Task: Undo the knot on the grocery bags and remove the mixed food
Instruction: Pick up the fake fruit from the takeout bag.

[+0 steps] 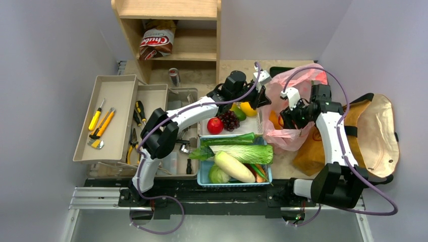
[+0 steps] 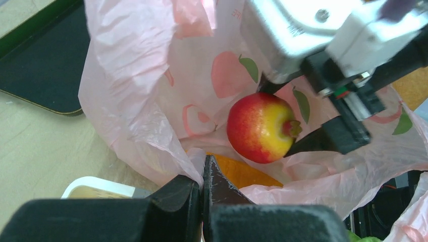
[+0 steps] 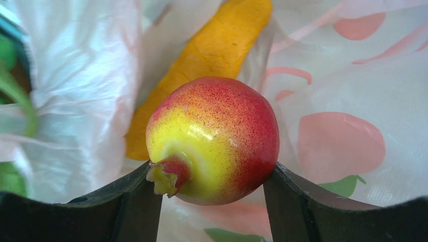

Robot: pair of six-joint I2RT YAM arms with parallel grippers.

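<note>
Fruit (image 3: pixel 214 136), red and yellow, pinched in right gripper (image 3: pixel 212 170) inside open pink bag (image 2: pixel 131 101); left gripper (image 2: pixel 204 169) pressed together, pinching bag's thin left edge.

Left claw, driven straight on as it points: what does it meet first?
The left claw would probably meet the pink bag right at its tips, then the right gripper inside; depth unclear.

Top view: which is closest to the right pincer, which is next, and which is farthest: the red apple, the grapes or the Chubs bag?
From the right pincer:
1. Grapes, to its left.
2. Red apple, left beyond the grapes.
3. Chubs bag, on the back shelf.
</note>
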